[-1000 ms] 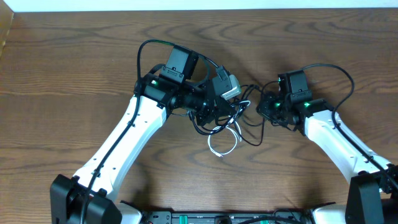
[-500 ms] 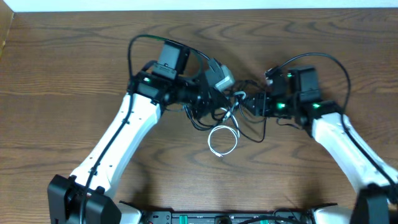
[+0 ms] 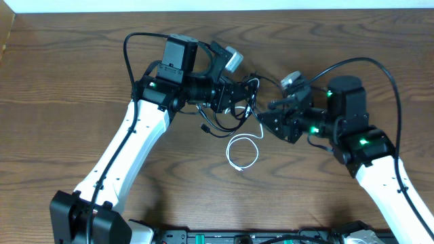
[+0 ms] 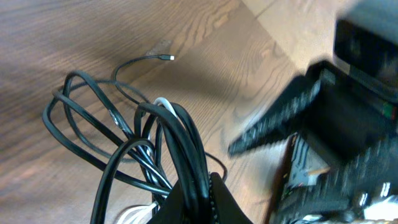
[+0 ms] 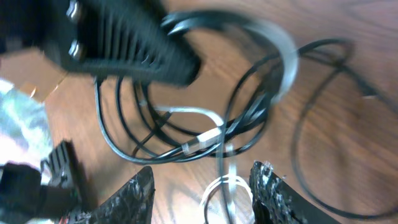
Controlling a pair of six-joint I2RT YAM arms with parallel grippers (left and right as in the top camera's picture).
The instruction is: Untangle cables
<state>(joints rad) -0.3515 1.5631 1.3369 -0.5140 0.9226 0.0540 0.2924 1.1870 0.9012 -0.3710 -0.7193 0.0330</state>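
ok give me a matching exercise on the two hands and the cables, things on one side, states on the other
Things:
1. left hand
2. right hand
3. white cable
4. black cables

States:
a. open, gripping nothing
b. bunched up, clamped in the left hand
c. shut
d. a loop of it lies on the table between the arms

Pairs: 1-c, 2-a, 3-d, 4-b

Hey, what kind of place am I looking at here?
Probably a robotics lab or test bench: two white robot arms are mounted at a wooden table, working on a tangle of cables.
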